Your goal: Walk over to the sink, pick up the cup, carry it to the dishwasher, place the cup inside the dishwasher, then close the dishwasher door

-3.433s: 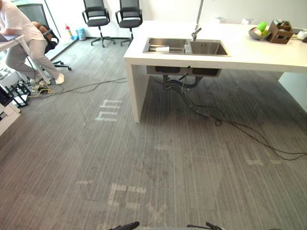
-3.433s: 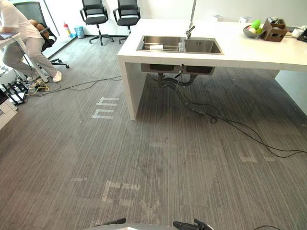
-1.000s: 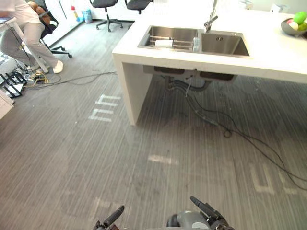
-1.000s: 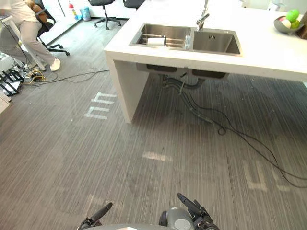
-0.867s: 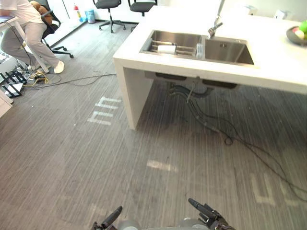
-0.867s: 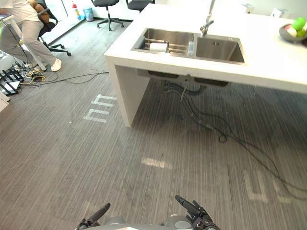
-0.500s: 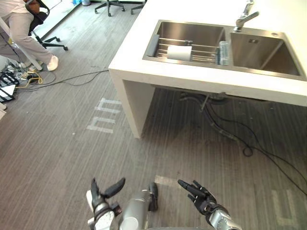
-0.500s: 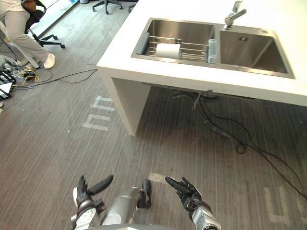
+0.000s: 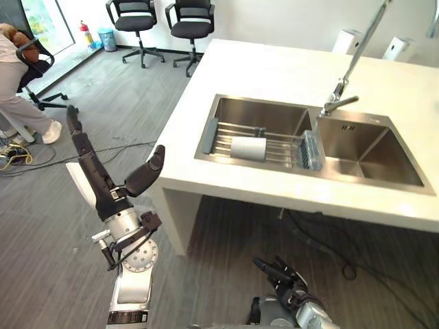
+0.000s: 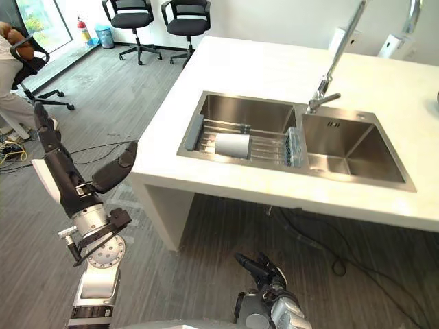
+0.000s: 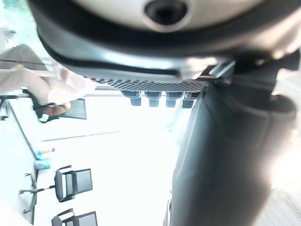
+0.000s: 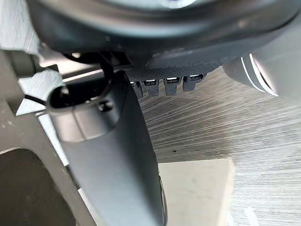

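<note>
The cup lies on its side on a wire rack in the left basin of the sink, a little above the middle of the head views. It is a white cylinder whose long axis runs roughly left to right across the frame, along the rack's bars. Neither hand touches it.

The left hand stands high at the left of the frame, with fingers straight and pointing up and the thumb spread toward the right, holding nothing. It sits just off the left end of the white counter, well above the height of the counter top. From this hand the cup lies to the right and slightly upward in the frame, across the counter's corner and over the sink rim.

The right hand hangs low at the bottom centre of the frame, below the counter's near edge, with fingers loosely extended and empty. From it the cup lies almost straight up the frame and a little to the left, with the counter slab between them.

In the picture the left hand looks the better placed, being already well above counter height, though it is still well apart from the cup. A grasp would probably need to close across the cup's short width, coming in from above or from the near side. The faucet rises at the upper right of the basin, clear of that path.
</note>
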